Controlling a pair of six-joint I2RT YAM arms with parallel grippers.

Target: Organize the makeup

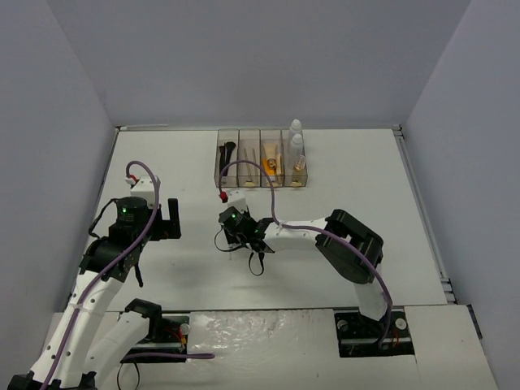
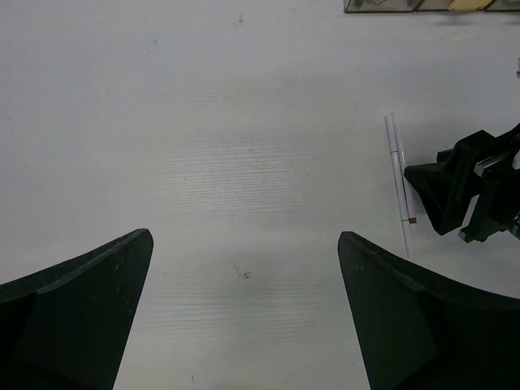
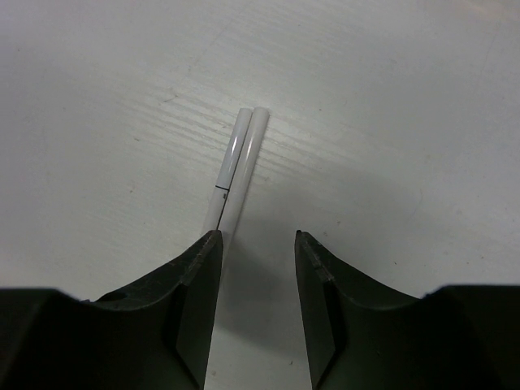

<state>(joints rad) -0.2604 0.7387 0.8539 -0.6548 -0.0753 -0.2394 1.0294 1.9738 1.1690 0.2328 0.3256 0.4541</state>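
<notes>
Two thin white makeup sticks [image 3: 240, 156] lie side by side on the white table, touching each other; they also show in the left wrist view as the white sticks [image 2: 397, 172]. My right gripper [image 3: 257, 236] hangs low just over their near end, open with a narrow gap. Nothing lies between its fingers, and the sticks run under its left fingertip [image 3: 205, 252]. From above, the right gripper [image 1: 228, 234] is at mid-table. My left gripper [image 2: 245, 236] stands wide open over bare table, left of the sticks, and holds nothing. More makeup sits in the clear box [image 1: 260, 159].
The clear four-compartment box stands at the back centre, with a black brush [image 1: 227, 153], tan sticks [image 1: 247, 155] and an orange tube [image 1: 270, 165] in it. Two small white bottles [image 1: 296, 135] stand at its right end. The right arm's elbow [image 1: 355, 244] rests right of centre.
</notes>
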